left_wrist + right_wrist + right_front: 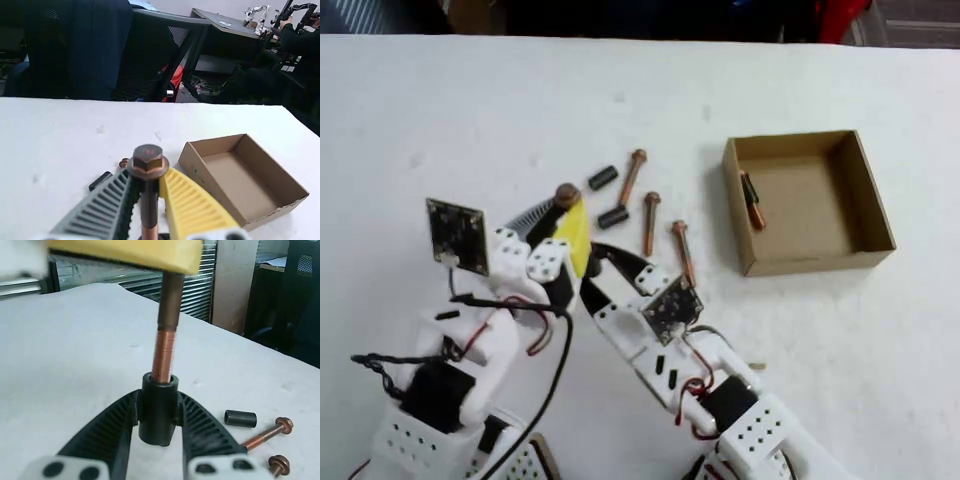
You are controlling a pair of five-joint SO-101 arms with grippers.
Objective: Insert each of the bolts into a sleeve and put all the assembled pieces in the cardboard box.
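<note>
The left claw (pixel 565 205), with one grey and one yellow finger, was pinching a bolt (pixel 148 161) by the shank just under its hexagonal head. The right claw (pixel 157 410), with black fingers, was pressed on a black sleeve (pixel 157 416) and held it with the open mouth turned up toward the bolt. The two claws met above the tabletop (pixel 470 100), around its middle and somewhat toward the near edge.

The long axis of the bolt was in line with the axis of the sleeve. Its head pointed up and toward the far edge, and its copper threaded end pointed down into the mouth of the sleeve. The tip was inside the rim, and how deep it sat I could not tell.

Between the claws and the cardboard box (pixel 872 205) three loose bolts (pixel 631 178) (pixel 649 222) (pixel 683 252) lay flat. Their long axes ran roughly from the far edge to the near edge, with the heads toward the far edge. Two loose sleeves (pixel 602 177) (pixel 612 217) lay on their sides just beside these bolts.

The box stood open toward the right edge. One assembled piece (pixel 752 200) lay inside, along its left wall.
</note>
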